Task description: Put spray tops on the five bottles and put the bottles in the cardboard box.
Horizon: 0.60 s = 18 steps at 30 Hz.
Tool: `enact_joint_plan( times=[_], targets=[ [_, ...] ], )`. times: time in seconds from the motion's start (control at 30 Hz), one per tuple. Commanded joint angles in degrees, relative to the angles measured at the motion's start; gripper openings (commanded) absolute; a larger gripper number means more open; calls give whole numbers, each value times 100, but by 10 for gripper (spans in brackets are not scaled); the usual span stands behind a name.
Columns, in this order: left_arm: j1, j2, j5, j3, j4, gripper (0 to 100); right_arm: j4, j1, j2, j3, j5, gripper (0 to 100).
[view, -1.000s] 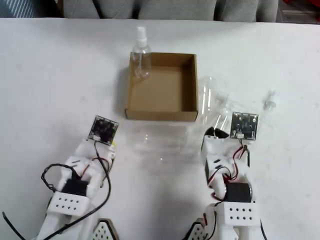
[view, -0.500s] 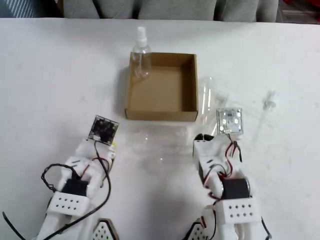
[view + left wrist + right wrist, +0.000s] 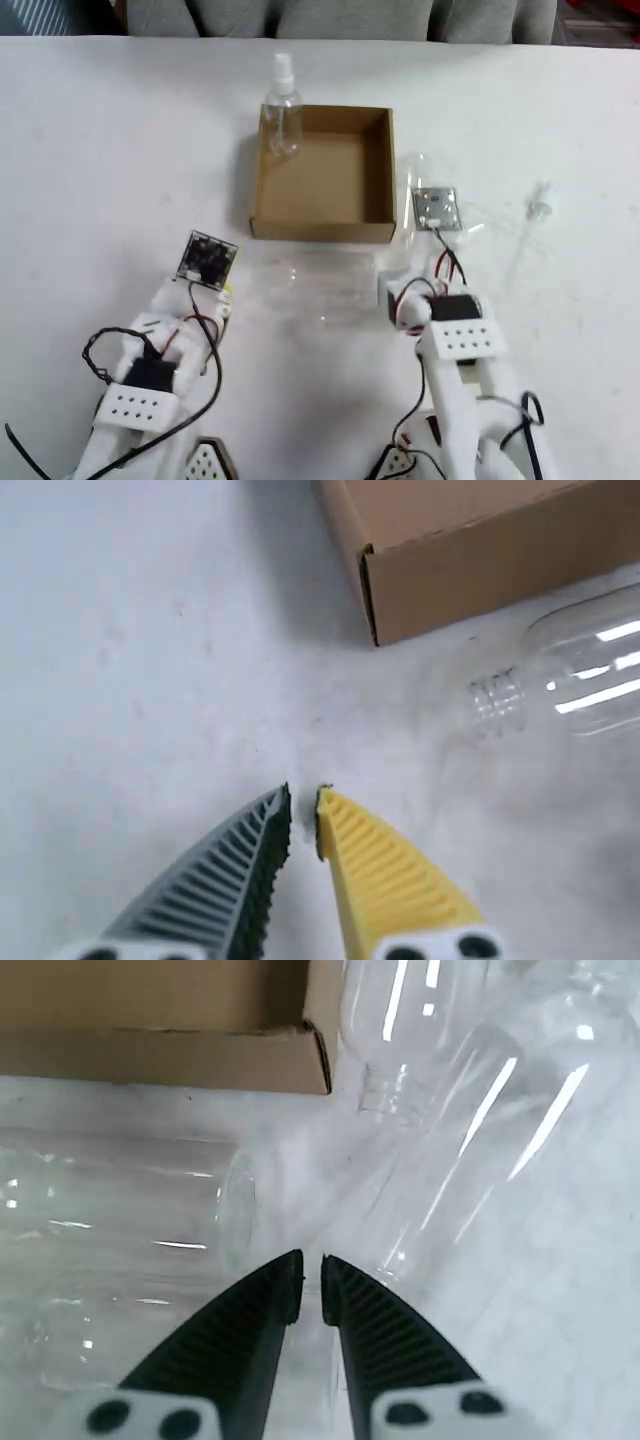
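Observation:
The cardboard box (image 3: 322,178) sits mid-table, and a clear bottle with a white spray top (image 3: 282,108) stands in its far left corner. Several clear bottles without tops lie on the table: some in front of the box (image 3: 310,285), others by its right side (image 3: 420,190). A loose spray top (image 3: 540,206) lies far right. My left gripper (image 3: 303,802) is shut and empty, low over bare table near the box's front corner (image 3: 372,590), with a bottle neck (image 3: 498,700) beyond it. Shut and empty too, my right gripper (image 3: 311,1272) hovers over lying bottles (image 3: 470,1150) beside the box (image 3: 160,1052).
The left arm (image 3: 150,360) rests at the front left, the right arm (image 3: 450,330) reaches to the box's front right corner. White table stretches left of the box and along the far edge. Grey chairs stand behind the table.
The right arm has stretched forward and left, from the table's front right toward the box's front right corner, over the lying bottles. The left arm has stayed still.

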Motion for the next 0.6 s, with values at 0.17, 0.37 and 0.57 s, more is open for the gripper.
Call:
enact_joint_plan(
  times=[0.17,0.37,0.57],
  targets=[
    [-66,-119,-53,9,18,64,716,13,1042,-1020,554,17],
    [-66,-119,-53,9,18,64,1121,-22,1560,-1345,730,20],
    [-66,-119,-53,9,18,64,1675,-31,1754,-1486,1108,21]
  ],
)
